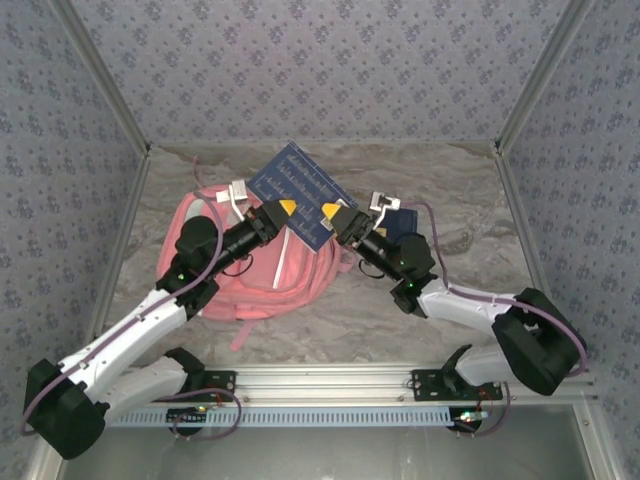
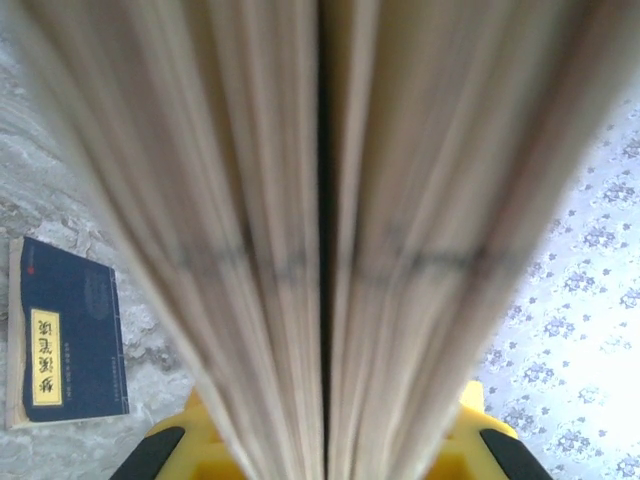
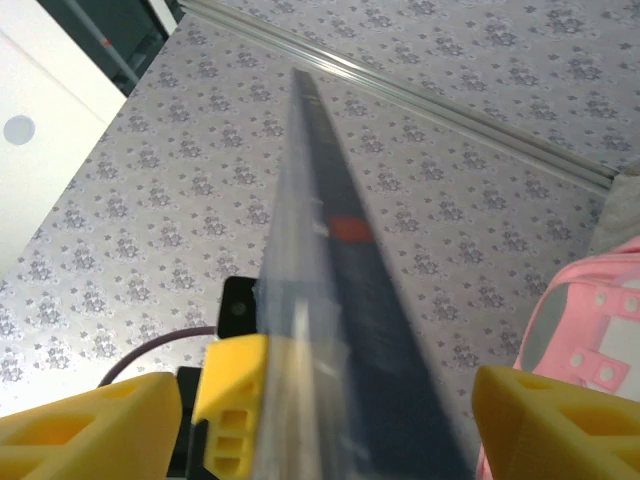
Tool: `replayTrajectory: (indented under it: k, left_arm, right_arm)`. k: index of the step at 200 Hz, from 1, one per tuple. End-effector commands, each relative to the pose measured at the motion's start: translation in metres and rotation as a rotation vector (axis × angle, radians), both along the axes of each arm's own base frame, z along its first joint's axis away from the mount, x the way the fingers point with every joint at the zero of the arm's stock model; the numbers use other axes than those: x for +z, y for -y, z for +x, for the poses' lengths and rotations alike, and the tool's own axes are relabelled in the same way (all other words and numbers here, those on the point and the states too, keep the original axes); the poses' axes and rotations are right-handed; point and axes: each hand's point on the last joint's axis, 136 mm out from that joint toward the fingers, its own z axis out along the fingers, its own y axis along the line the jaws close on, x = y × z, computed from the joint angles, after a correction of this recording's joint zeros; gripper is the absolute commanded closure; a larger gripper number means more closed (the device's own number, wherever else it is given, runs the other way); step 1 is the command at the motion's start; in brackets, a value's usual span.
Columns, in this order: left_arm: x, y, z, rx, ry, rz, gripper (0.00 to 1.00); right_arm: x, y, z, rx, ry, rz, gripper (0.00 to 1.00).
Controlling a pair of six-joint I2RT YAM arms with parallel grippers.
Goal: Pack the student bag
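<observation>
1. Student bag lies flat, left of the table's middle.
2. Left gripper is clenched on a large blue book above the bag; right gripper is spread wide, straddling its edge.
3. Judged step: loading the book. Next move calls for steering it into the bag's opening.

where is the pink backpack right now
In the top view the pink backpack lies on the table left of centre, beneath the left gripper and the blue book it holds up.

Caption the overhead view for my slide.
Left arm and right arm meet at a dark blue book held over the pink student bag.
</observation>
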Motion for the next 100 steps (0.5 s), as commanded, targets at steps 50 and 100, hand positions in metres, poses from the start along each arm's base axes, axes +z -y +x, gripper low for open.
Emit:
replayTrajectory:
  k: [50,100]
  left_arm:
    - [0.011,-0.003,-0.001,0.031,0.065,-0.022,1.00]
    - [0.009,-0.003,0.000,0.036,0.066,-0.021,1.00]
  right_arm:
    - [0.029,-0.008,-0.003,0.008,0.066,0.083,0.44]
    - [0.017,-0.010,-0.001,0.001,0.039,0.077,0.60]
